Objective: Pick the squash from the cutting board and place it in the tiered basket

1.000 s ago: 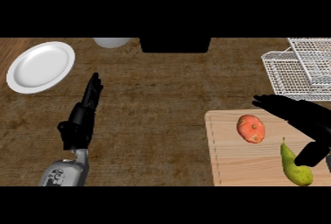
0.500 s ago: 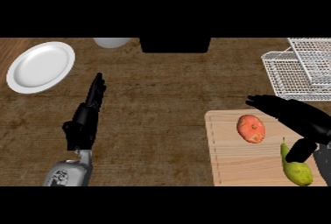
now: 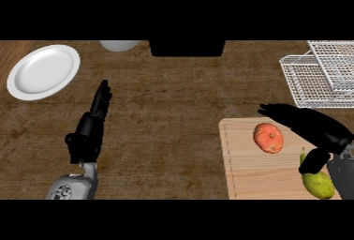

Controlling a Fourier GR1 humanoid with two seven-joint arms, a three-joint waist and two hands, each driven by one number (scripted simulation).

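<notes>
The yellow-green pear-shaped squash (image 3: pixel 318 183) lies at the pale wooden cutting board's (image 3: pixel 256 173) near right corner, beside an orange round fruit (image 3: pixel 268 138). The right hand (image 3: pixel 313 125) hovers above, fingers relaxed, holding nothing; the left hand (image 3: pixel 93 123) rests open.

Over the last second the robot's black right hand (image 3: pixel 313 127) has edged a little leftward and still lies across the upper right corner of the pale wooden cutting board (image 3: pixel 256 180). Its fingertips (image 3: pixel 269 110) now reach past the top of the round orange-red fruit (image 3: pixel 268 138), just above it. Its thumb (image 3: pixel 313 161) has dropped closer to the yellow-green pear-shaped squash (image 3: pixel 317 183) at the lower right, covering its upper part.
</notes>
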